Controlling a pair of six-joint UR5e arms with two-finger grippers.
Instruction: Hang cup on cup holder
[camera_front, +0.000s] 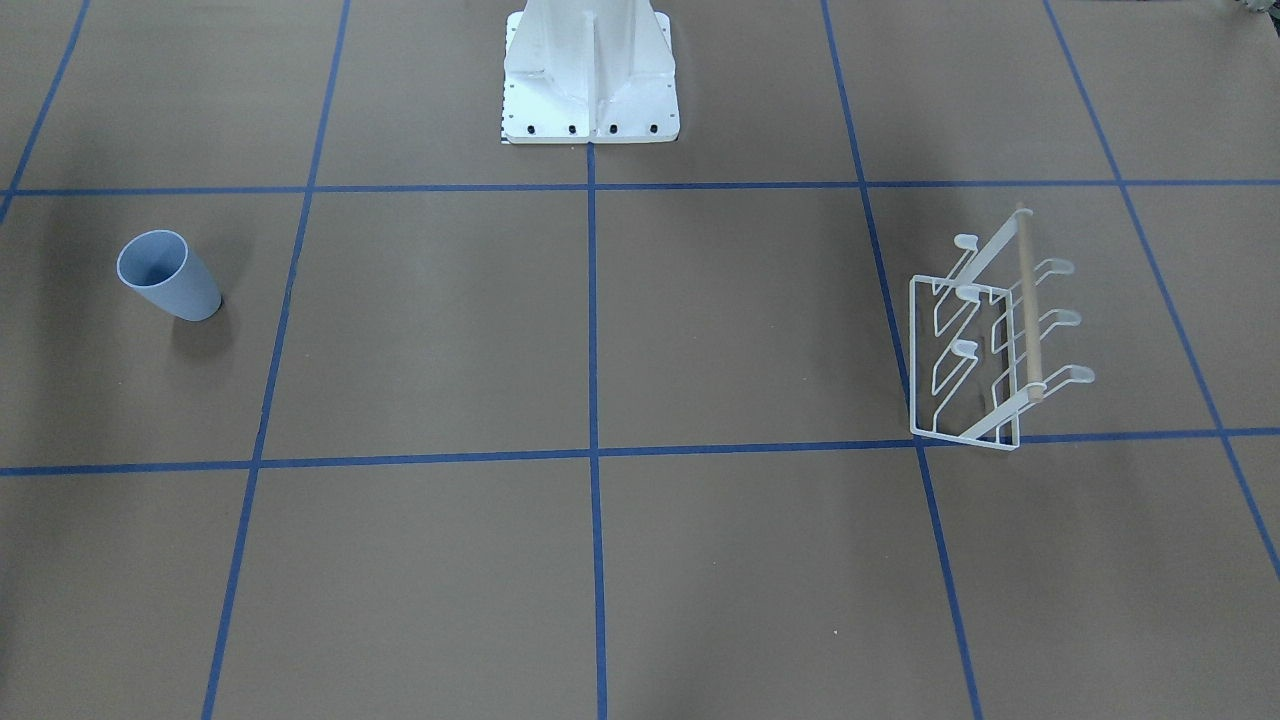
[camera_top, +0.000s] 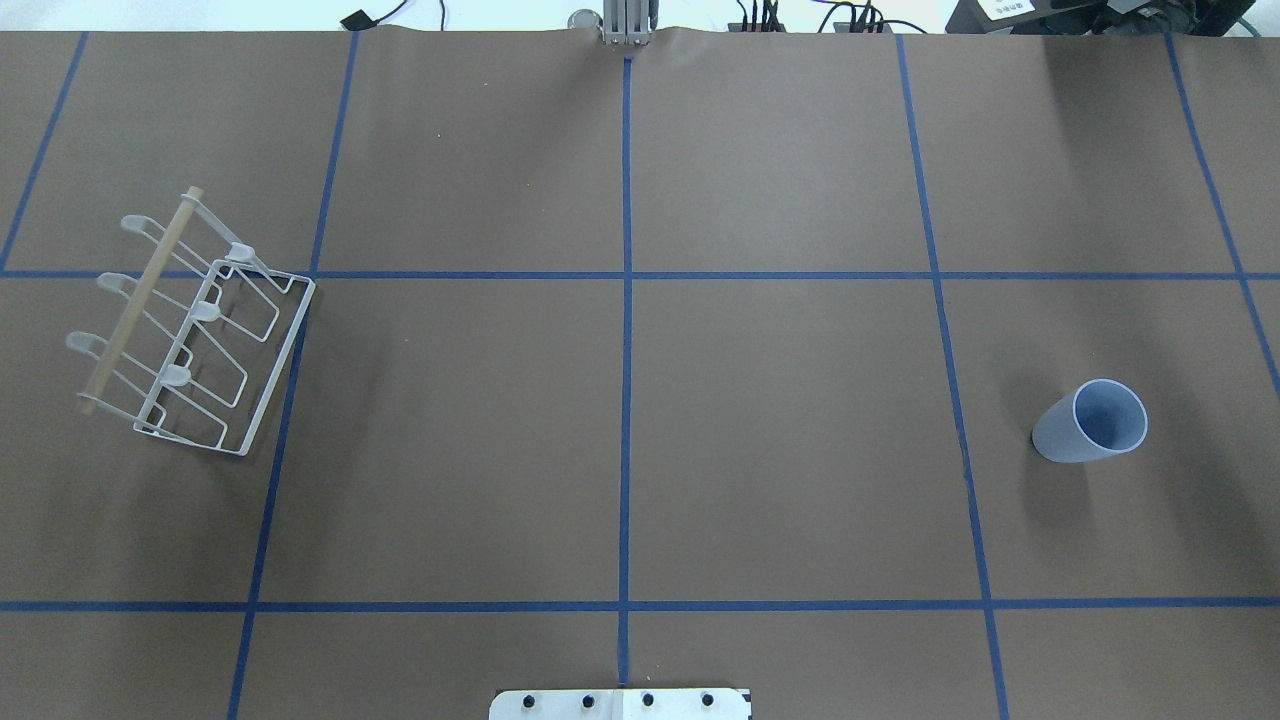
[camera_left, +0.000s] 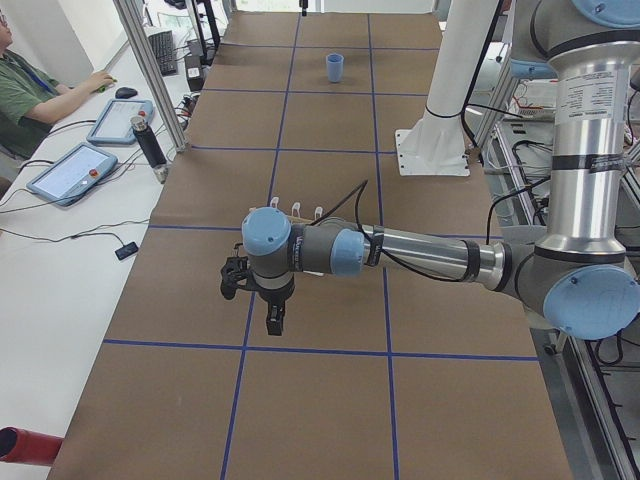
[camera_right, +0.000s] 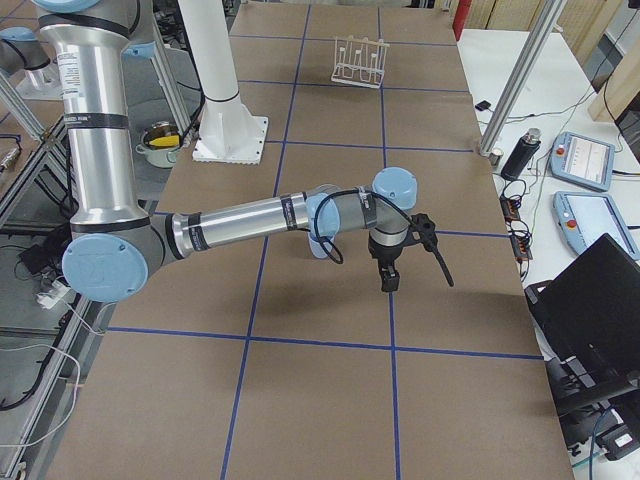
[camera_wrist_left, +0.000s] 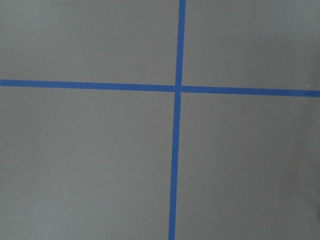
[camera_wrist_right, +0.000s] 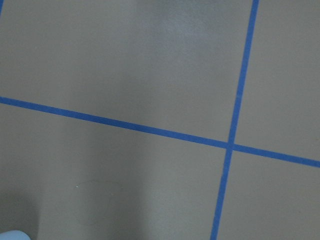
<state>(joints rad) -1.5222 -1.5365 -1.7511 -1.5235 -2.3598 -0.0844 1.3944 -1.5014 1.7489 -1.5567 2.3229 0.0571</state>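
The light blue cup (camera_front: 168, 275) stands upright and alone on the brown table, on my right side (camera_top: 1090, 422); it also shows far off in the exterior left view (camera_left: 334, 68). The white wire cup holder (camera_front: 1028, 300) with its wooden rod stands on my left side (camera_top: 140, 300), all prongs bare; it also shows in the exterior right view (camera_right: 360, 62). My left gripper (camera_left: 275, 320) hangs over the table, pointing down, near the holder. My right gripper (camera_right: 388, 280) hangs pointing down near the cup. Both show only in side views, so I cannot tell whether they are open or shut.
The white robot pedestal (camera_front: 590, 80) stands at the table's middle edge. Blue tape lines grid the table. A seated operator (camera_left: 30, 90), tablets (camera_left: 75, 170) and a laptop (camera_right: 600, 310) are on side tables beyond the far edge.
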